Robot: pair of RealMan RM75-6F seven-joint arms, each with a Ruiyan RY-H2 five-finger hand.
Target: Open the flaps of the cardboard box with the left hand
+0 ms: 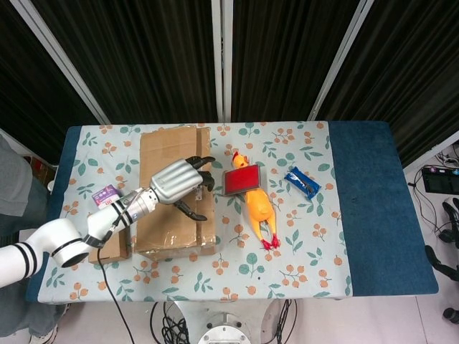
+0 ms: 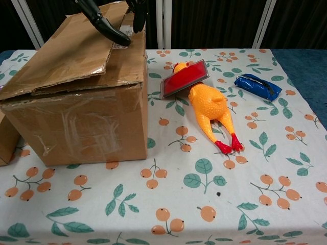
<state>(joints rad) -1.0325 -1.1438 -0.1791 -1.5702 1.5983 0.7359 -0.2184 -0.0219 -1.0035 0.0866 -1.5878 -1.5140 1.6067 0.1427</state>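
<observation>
One left hand (image 1: 178, 185) is held over the cardboard box (image 1: 172, 215), fingers (image 2: 104, 28) spread apart, nothing gripped; one flap (image 2: 66, 51) is partly raised.

Matt cardboard box (image 2: 76, 117); glossy rubbery chicken (image 2: 209, 104).

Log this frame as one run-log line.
stage: reaching flap | left robot hand: over cardboard box, fingers apart, holding nothing | flaps: not opened, one lifted slightly | right robot hand: off the table, at head view's right edge

Left hand (image 2: 110, 23) cropped by chest view's top edge, small box (image 2: 6, 143) cut off at left
</observation>
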